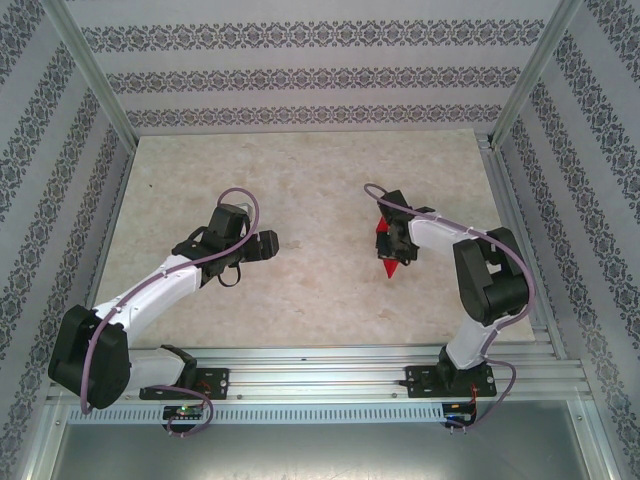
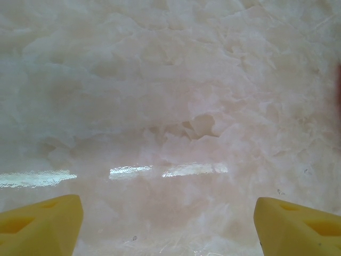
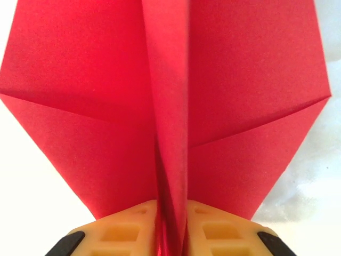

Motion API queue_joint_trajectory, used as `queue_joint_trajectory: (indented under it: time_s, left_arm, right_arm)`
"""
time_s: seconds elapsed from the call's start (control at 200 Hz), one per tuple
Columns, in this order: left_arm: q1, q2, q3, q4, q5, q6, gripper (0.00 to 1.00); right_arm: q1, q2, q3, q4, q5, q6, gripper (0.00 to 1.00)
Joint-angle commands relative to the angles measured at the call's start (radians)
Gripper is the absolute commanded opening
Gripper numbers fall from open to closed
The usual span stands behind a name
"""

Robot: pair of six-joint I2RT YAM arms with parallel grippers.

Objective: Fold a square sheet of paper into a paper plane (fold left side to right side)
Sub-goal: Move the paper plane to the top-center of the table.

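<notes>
Over marbled table (image 1: 300, 300) | right gripper (image 3: 171, 221) pinches creased paper plane (image 3: 90, 106); left gripper (image 2: 169, 218) spread

Bright red paper plane (image 3: 240, 96), its two creased wings spread either side of an upright central ridge, which the right gripper (image 3: 171, 232) pinches, over the table's (image 1: 300, 300) right half.
</notes>
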Motion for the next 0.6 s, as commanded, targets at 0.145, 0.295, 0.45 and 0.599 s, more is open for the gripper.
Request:
queue_joint_trajectory:
  time_s: [0.145,0.295,0.45,0.599]
  left_arm:
    - [0.015,-0.07,0.043,-0.037,-0.059,0.047,0.91]
    - [0.015,-0.135,0.041,-0.043,-0.1,0.061,1.0]
    - [0.016,-0.185,0.036,-0.066,-0.134,0.077,1.0]
    - [0.017,-0.198,0.039,-0.096,-0.147,0.094,1.0]
  right_arm:
    - [0.026,0.054,0.148,-0.105,0.036,-0.047,0.04]
    - [0.034,0.102,0.327,-0.181,0.071,-0.073,0.03]
    - [0.035,0.222,0.505,-0.229,0.082,-0.074,0.02]
    - [0.034,0.339,0.659,-0.239,0.099,-0.066,0.03]
